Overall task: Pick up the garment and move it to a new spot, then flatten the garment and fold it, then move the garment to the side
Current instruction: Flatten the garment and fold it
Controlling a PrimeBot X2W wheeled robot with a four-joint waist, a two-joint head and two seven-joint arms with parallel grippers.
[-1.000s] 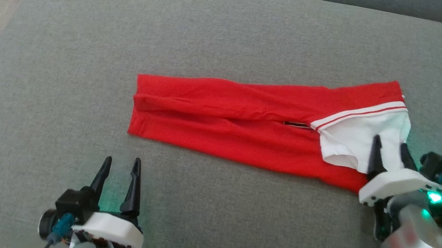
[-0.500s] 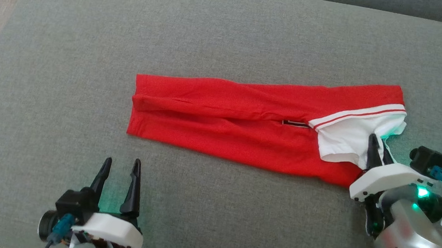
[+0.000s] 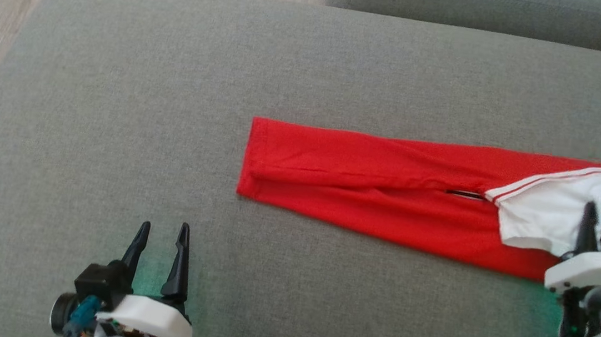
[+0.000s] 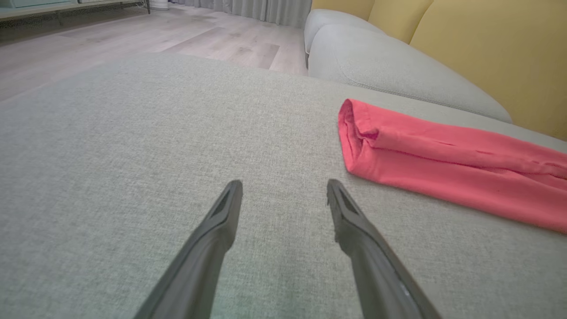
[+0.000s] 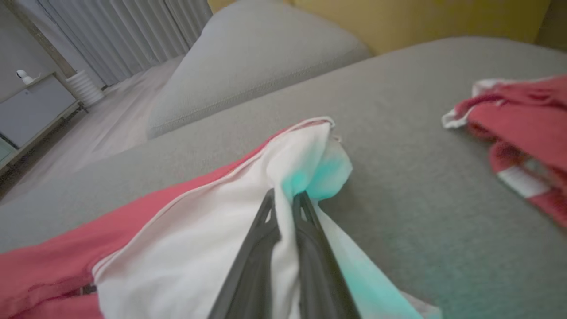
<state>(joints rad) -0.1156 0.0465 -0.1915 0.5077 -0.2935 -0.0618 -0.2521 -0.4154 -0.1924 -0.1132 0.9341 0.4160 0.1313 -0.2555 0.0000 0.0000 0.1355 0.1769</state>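
garment (image 3: 375,199) lengthwise left–right, white end right

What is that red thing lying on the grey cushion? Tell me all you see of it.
The garment is soft red cloth folded into a long narrow strip, lying flat on the grey cushion. One end shows a white panel edged with red and white stripes. The right gripper is shut on that white end, which bunches up there.
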